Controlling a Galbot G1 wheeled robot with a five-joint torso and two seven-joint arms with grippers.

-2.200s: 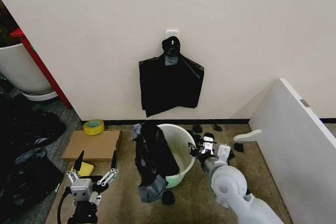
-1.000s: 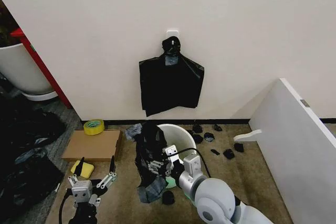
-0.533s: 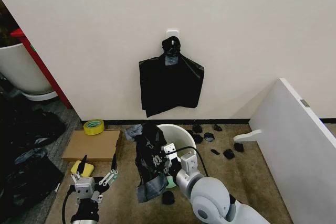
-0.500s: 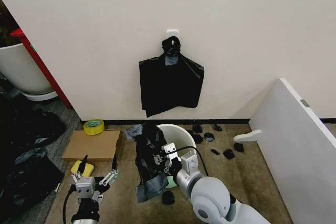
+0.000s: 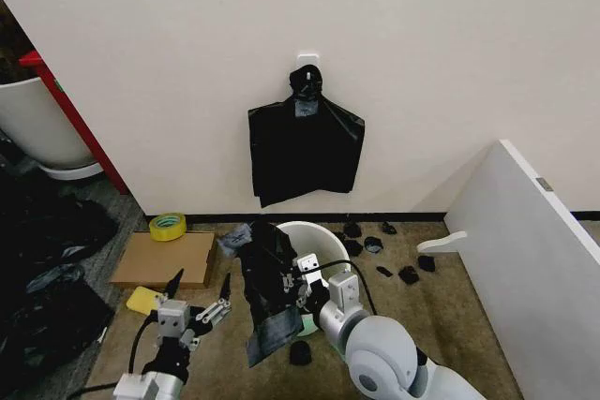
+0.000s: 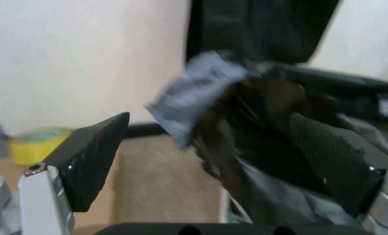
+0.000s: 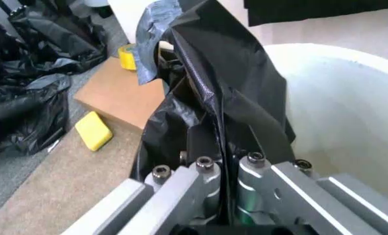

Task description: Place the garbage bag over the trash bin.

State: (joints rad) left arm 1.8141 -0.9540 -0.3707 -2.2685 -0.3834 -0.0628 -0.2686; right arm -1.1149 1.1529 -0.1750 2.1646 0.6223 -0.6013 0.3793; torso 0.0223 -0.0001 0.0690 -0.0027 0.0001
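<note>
Since half a second ago the left gripper point(image 5: 198, 305) has moved right and toward the wall, nearing the garbage bag point(image 5: 270, 288); its two dark fingers point(image 6: 92, 157) are spread wide with nothing between them, and the bag hangs just to their right. The bag itself has lifted a little on its left side, its grey torn flap now sticking out at the upper left.

The right gripper point(image 5: 302, 280) is at the near left rim of the trash bin point(image 5: 323, 255), closed on a fold of the bag; in the right wrist view the black film point(image 7: 223, 88) runs straight down between its jaws. From that grip the bag hangs in the air over the bin's left side, while most of the bin's point(image 7: 341, 112) white inside stays uncovered.

On the floor to the left lie a flat piece of cardboard point(image 5: 165, 259), a roll of yellow tape point(image 5: 167, 226) and a yellow sponge point(image 5: 142, 301). A bundle of black bags point(image 5: 306, 142) hangs on the far wall above the bin.
</note>
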